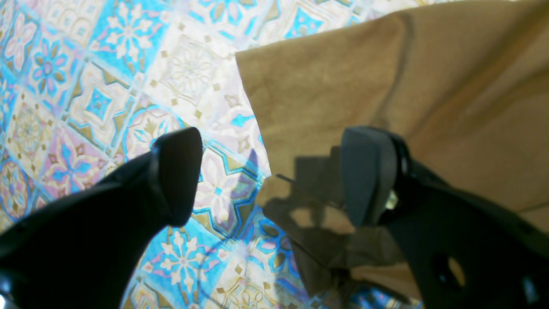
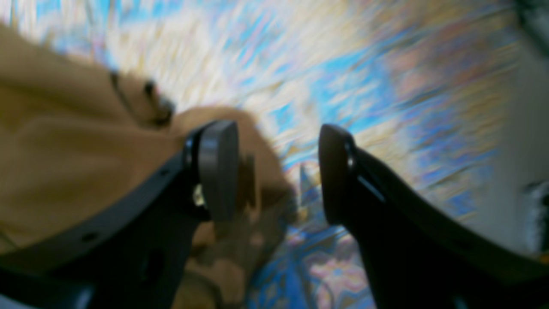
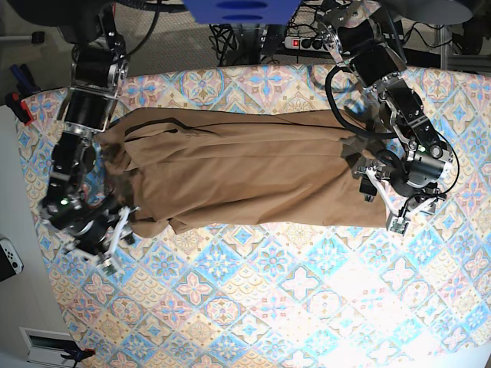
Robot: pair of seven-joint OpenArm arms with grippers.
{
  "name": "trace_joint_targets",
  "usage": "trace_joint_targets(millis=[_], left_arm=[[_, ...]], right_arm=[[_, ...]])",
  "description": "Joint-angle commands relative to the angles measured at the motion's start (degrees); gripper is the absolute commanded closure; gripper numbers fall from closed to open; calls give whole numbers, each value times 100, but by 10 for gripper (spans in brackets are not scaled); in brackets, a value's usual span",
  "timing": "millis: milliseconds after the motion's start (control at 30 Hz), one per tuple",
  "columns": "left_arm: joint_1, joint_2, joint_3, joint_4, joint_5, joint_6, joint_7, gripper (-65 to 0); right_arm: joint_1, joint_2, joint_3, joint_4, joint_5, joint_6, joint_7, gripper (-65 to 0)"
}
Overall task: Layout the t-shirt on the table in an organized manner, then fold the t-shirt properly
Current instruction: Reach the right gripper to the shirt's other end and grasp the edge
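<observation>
T-shirt point(image 3: 253, 176) lies long on the desk point(image 3: 253, 307); both grippers, left point(image 1: 272, 176) and right point(image 2: 279, 171), gape empty at its ends; pinch corners squarely before folding.

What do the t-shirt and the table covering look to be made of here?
The t-shirt: soft tan-brown woven or knit cloth, matte, judging by its creases, folds and limp edges; it looks slightly napped in the left wrist view. The table: its top appears covered in printed fabric with a pastel tile pattern, matte with only mild sheen; what lies under the covering cannot be told.
</observation>
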Motion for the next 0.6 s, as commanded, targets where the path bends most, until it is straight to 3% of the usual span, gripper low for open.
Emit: trace_joint_targets(millis=[0, 200, 567], left_arm=[[-83, -60, 4, 107, -32, 16, -100, -488], [76, -183, 4, 107, -41, 16, -108, -488], [93, -166, -5, 107, -41, 16, -108, -488]], right_arm=[[195, 90, -50, -159, -8, -29, 297, -289], [221, 90, -164, -1161, -280, -29, 1229, -289], [204, 90, -173, -2163, -280, -29, 1914, -289]])
